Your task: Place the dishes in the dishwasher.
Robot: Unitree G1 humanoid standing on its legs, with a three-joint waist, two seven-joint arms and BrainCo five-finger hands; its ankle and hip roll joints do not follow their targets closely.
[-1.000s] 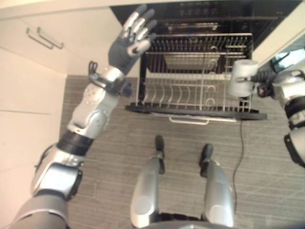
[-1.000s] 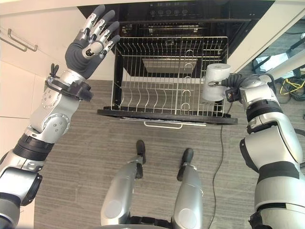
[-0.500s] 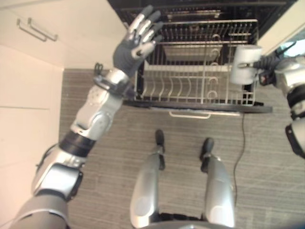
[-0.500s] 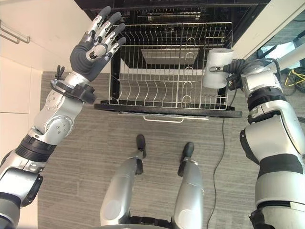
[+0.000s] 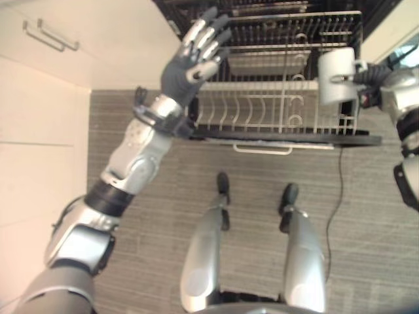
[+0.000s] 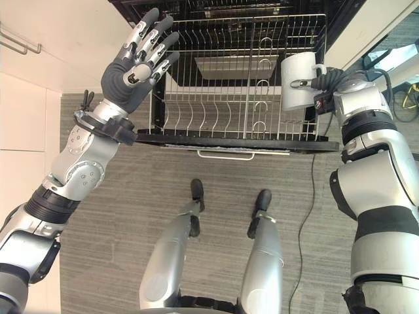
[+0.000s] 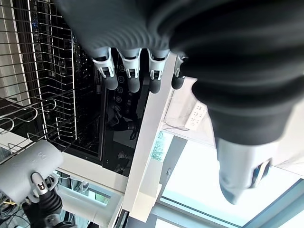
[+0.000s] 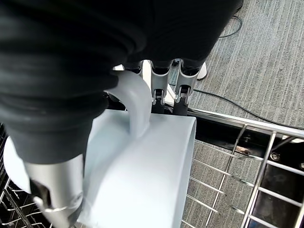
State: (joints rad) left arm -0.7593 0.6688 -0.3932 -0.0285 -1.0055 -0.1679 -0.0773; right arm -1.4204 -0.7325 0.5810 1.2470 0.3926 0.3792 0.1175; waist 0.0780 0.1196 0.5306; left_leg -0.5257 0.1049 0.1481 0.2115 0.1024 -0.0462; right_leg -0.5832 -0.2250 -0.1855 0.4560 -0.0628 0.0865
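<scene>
A white mug (image 6: 298, 80) hangs over the right end of the pulled-out wire dish rack (image 6: 216, 111) of the open dishwasher. My right hand (image 6: 330, 80) is open around the white mug (image 8: 142, 175), with its fingers (image 8: 167, 88) through the handle (image 8: 135, 102) and its thumb across the mug's side. My left hand (image 6: 137, 62) is raised at the rack's left end, palm toward me, fingers straight and spread, holding nothing. In the left wrist view the left hand's fingers (image 7: 130, 71) point past the rack toward the dishwasher's dark inside.
The rack's tines (image 5: 262, 111) hold no dishes, and a white handle (image 6: 226, 155) sits at its front edge. Cream cabinet fronts with a bar handle (image 5: 49, 36) stand at the left. Grey striped floor (image 6: 144, 183) lies in front of the dishwasher.
The camera has shifted, so the whole scene sits differently. My right hand has carried the mug a little way over the rack. My left hand stays raised and open.
</scene>
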